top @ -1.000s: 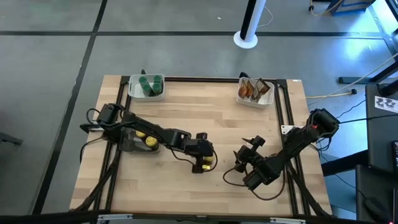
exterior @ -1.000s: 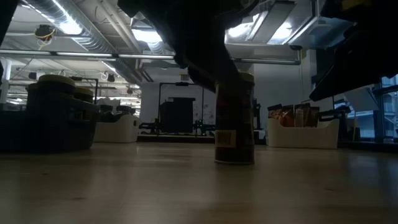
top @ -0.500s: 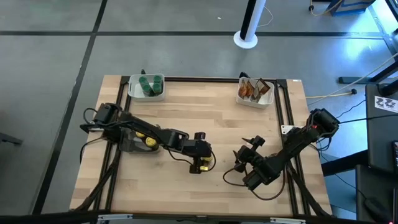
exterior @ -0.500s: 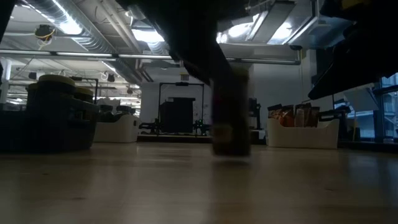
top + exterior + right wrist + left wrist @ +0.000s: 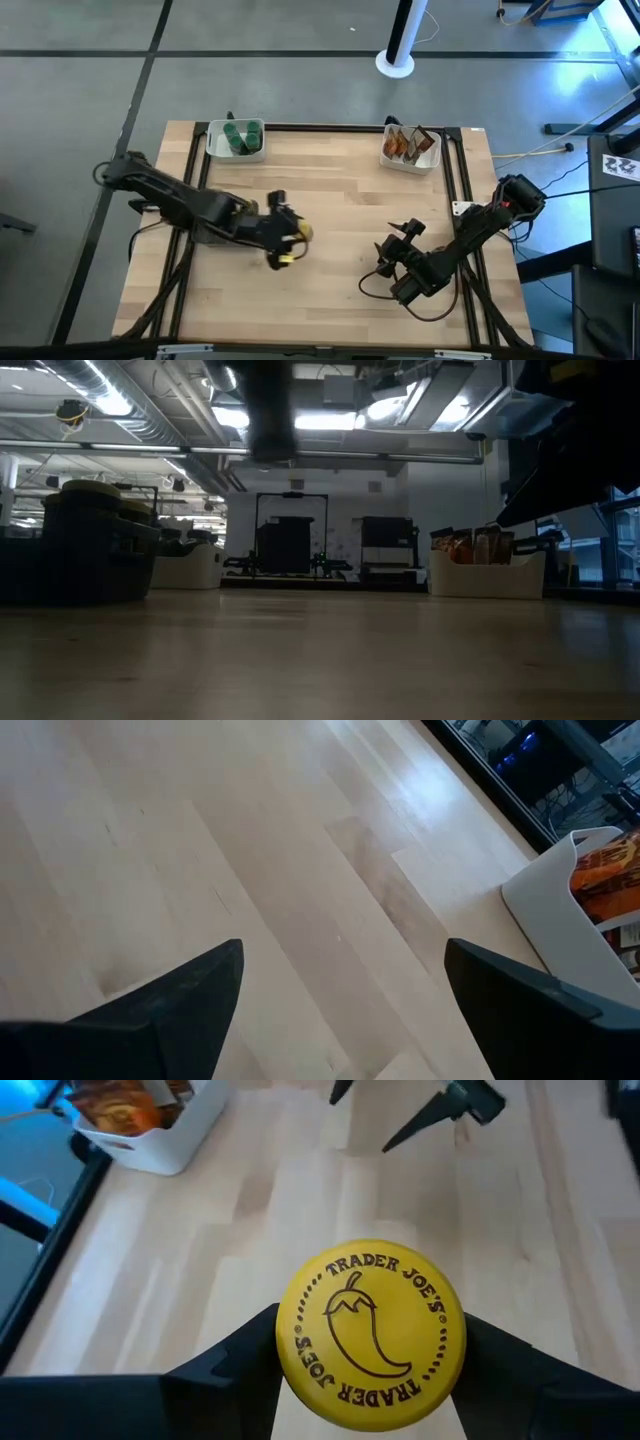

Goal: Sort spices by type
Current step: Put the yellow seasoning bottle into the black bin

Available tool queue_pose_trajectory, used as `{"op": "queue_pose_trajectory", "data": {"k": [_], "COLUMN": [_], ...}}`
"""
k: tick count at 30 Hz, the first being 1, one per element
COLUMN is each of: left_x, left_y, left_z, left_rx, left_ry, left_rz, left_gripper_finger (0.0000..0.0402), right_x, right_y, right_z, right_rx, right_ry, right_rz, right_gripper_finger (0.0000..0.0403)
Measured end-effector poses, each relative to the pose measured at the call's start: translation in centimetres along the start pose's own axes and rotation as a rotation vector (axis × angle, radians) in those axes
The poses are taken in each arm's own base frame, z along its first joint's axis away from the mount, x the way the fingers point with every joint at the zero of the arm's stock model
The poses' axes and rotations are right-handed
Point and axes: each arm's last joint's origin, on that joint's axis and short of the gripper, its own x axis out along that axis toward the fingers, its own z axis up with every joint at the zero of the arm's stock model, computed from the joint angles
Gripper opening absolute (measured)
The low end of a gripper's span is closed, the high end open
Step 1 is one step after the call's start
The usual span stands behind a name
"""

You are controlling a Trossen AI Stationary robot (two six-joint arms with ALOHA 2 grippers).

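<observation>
My left gripper (image 5: 289, 246) hangs over the table's left middle, shut on a spice jar with a yellow lid (image 5: 370, 1335). My right gripper (image 5: 398, 238) waits open right of centre, low over bare wood (image 5: 340, 1010). Jars with green lids stand in a white tray (image 5: 237, 138) at the far left. Brown-orange packets stand in a white tray (image 5: 410, 147) at the far right. In the low view, a dark tray (image 5: 80, 555) with yellow-lidded jars shows at the left. My left gripper pinches the jar between its two fingers (image 5: 235, 1375), one on each side of the jar just under the lid's rim (image 5: 285, 1350). The fingers slant down from the table's left side. The jar is lifted clear of the table, its lid facing the wrist camera.
Bare wood lies between the two grippers and along the near edge. A black frame rail (image 5: 460, 180) runs along the table's right side. The left arm (image 5: 180, 205) lies across the dark tray's place at the left edge.
My left gripper has risen and drawn back toward the table's left edge, carrying the yellow-lidded jar. The jar stood on the table a second ago and is now lifted clear, out of the low view's middle.
</observation>
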Motion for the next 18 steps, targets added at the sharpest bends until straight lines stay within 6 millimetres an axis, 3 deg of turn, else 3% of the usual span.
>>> {"op": "queue_pose_trajectory", "data": {"k": [10, 18], "left_x": [-7.3, -11.3], "left_y": [1.8, 2.4], "left_z": [-2.7, -5.9], "left_rx": [-0.148, -0.281], "left_ry": [0.080, 0.220], "left_rz": [0.000, 0.025], "left_gripper_finger": [0.0214, 0.0215], "right_x": [0.0, 0.0], "right_y": [0.0, 0.0], "right_z": [0.0, 0.0], "right_rx": [0.000, 0.001], "right_ry": [0.000, -0.002], "right_rz": [0.000, 0.000], "right_gripper_finger": [0.0347, 0.0347]}}
